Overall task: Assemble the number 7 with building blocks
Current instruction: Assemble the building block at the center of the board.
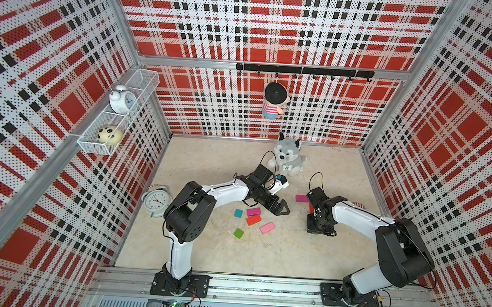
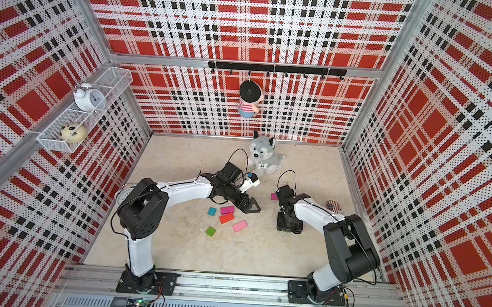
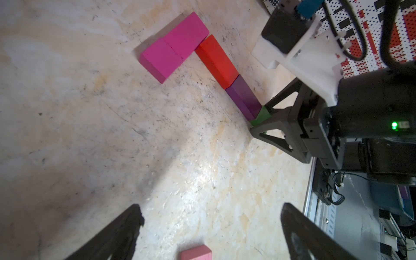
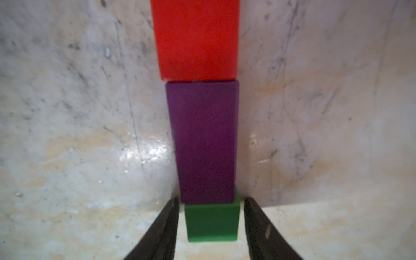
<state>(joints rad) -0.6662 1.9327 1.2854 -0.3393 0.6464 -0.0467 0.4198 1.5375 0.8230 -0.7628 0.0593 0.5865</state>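
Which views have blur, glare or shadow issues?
Right wrist: red block and green block soft, glare patch on the table. Left wrist: magenta blocks sharp, left gripper fingertips blurred, broad shadow across the table. Both top views: sharp, wide-angle stretch on the plaid walls.

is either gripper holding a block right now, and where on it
Nothing is held. The right gripper straddles the green block, with a thin gap showing between each finger and the block's side. The left gripper is open and empty.
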